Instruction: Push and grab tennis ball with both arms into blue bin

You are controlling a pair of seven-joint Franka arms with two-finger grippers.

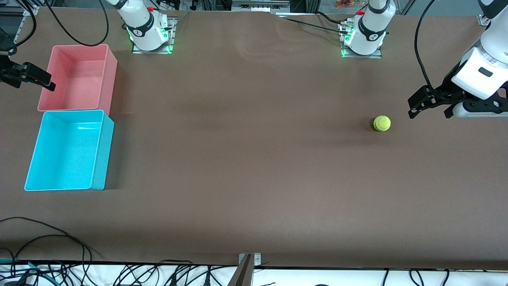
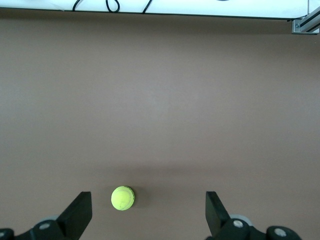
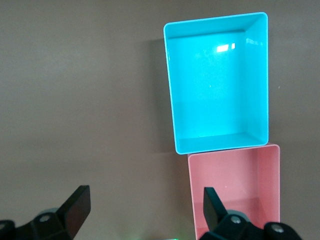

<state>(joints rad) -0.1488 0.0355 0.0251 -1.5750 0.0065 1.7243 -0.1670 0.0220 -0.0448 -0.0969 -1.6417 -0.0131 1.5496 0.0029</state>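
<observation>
- The tabletop [image 1: 254, 178] is long: I judge a hard shove could roll the ball off course.
- The blue bin [image 1: 39, 153] touches the pink bin [image 1: 81, 51]; I could drop into the wrong one.
- My left claw [image 1: 430, 104], wide open and empty, hangs beside the ball; my right claw [image 1: 29, 75], likewise open, waits at the pink bin.
- The tennis ball [image 1: 381, 123] rests at the left arm's end, well apart from the bins.

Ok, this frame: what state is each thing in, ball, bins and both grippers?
Ball: loose on the table toward the left arm's end, untouched.
Blue bin: upright, empty, toward the right arm's end.
Pink bin: upright, empty, beside the blue bin, farther from the front camera.
Left gripper: jaws open, empty, beside the ball.
Right gripper: jaws open, empty, at the pink bin's edge.
</observation>
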